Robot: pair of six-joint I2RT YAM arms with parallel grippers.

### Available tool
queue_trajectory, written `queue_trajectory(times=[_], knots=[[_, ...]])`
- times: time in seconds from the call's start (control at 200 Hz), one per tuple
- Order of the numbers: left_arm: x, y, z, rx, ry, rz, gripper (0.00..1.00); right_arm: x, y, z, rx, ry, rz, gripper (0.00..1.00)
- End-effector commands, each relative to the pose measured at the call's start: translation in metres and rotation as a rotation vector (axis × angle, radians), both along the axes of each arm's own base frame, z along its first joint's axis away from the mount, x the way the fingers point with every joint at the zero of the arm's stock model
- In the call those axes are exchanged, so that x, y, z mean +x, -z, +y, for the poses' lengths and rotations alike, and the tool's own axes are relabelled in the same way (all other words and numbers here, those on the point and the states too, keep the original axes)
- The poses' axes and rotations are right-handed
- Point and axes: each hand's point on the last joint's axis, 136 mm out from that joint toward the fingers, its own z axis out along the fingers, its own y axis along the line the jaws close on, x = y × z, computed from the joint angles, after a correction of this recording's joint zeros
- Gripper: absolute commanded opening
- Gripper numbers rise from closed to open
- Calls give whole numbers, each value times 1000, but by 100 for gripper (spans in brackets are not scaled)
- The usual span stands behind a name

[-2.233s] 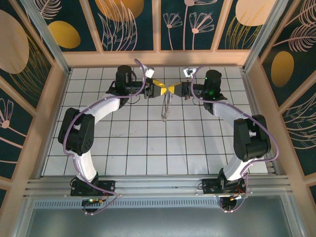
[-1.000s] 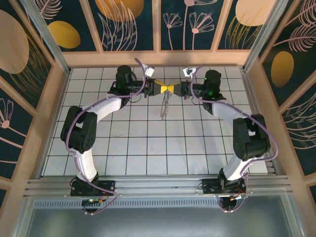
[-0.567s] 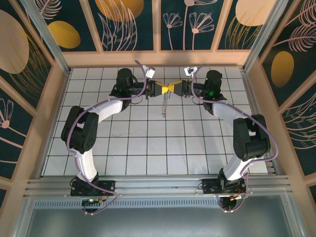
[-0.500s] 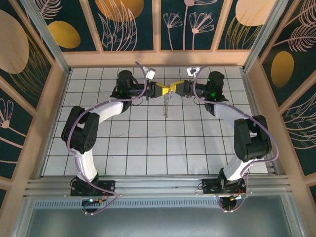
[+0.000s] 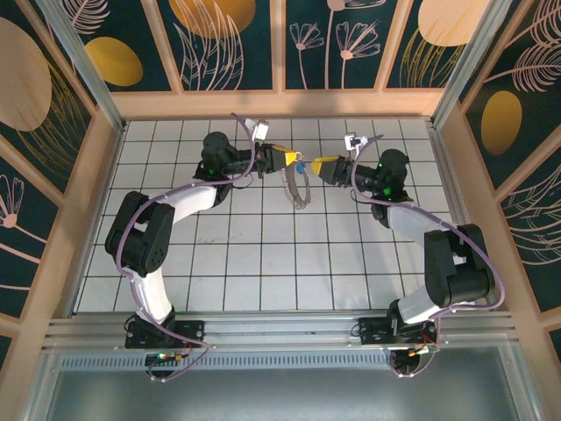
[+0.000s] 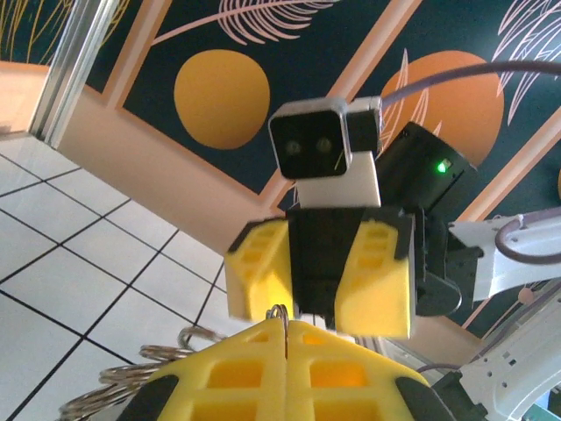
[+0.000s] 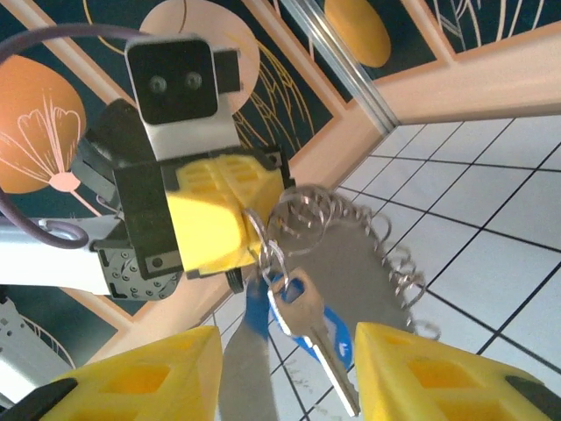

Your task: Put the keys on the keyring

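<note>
**Item 1. Left gripper, yellow two-finger, on white arm.** Held above the far middle of the worktop, pointing toward the right arm. Fingers clenched flat together. The left wrist view shows a thin wire ring nipped in the seam at the fingertips. State: grasping the keyring.

**Item 2. Large keyring with a flat grey strap loop and a silvery wire coil.** Hangs from the left gripper's fingertips, clear of the tiles, and droops between the two grippers. The right wrist view shows it as a wide loop curving away to the right below the left gripper.

**Item 3. Small key, bare silvery metal head, short metal blade.** Hangs blade down from small wire rings at the left gripper's fingertips, at the spot where the loop is held. The right wrist view shows it in front of the gap between the right fingers. Neither finger touches it.

**Item 4. Right gripper, yellow two-finger.** Faces the left gripper, near it but apart. Fingers spread, released, nothing between them.

**Item 5. White tiled worktop, dark grid lines.** Lies under both arms.
</note>
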Motion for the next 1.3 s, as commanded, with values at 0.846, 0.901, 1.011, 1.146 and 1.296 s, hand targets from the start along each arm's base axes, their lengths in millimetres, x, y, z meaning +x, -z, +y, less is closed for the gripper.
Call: queue_trajectory(times=[0.846,0.901,1.011,1.146,1.296], knots=[[-20,-40,2,-69,23,-91,0,8,1,32,-85,74,-78,42],[-20,-41,2,-69,24,-93,0,10,3,31,-94,96,-78,40],[-21,-41,1,-70,27,-93,0,11,2,30,-94,114,-84,35],[-21,-42,1,-70,27,-93,0,7,-2,32,-91,94,-97,22],[-21,-41,1,-70,23,-90,0,-4,-3,37,-97,46,-120,13]])
